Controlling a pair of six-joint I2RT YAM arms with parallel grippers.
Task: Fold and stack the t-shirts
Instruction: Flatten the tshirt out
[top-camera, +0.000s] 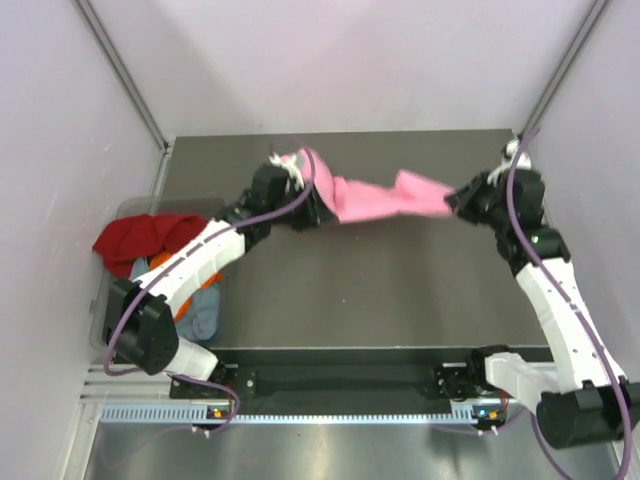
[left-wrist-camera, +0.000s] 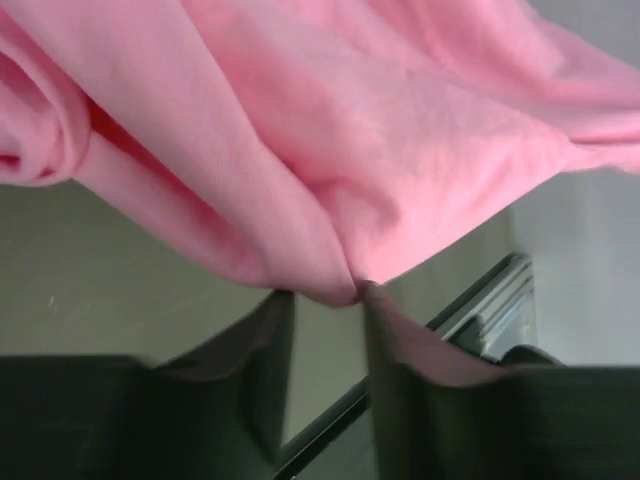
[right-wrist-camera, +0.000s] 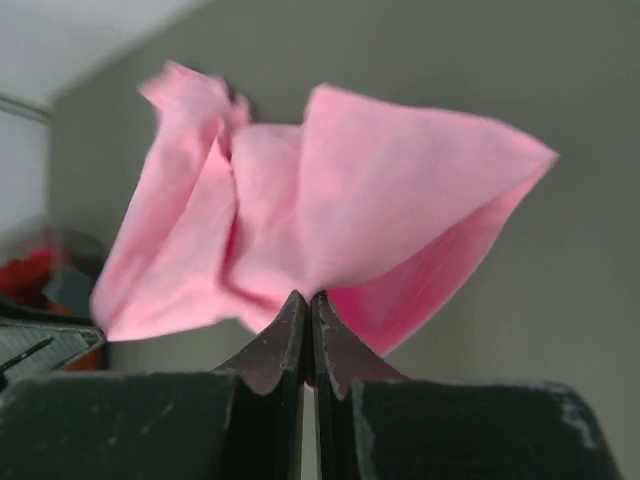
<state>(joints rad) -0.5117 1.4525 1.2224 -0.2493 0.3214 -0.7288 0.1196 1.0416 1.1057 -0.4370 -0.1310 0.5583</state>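
Aloft, pink t-shirt (top-camera: 378, 196) hangs between right pincer (right-wrist-camera: 308, 300), clamped on its edge, and left pincer (left-wrist-camera: 322, 298), jaws parted.

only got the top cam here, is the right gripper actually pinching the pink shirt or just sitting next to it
Observer: It is pinching it. In the right wrist view the right gripper has its fingers pressed together on a fold of the pink t-shirt.
Operator: ok and the left one, same grip
Observer: No. In the left wrist view the left gripper has its fingers apart with a clear gap between them. The lowest point of the shirt's fold only sits at their tips and does not look clamped.
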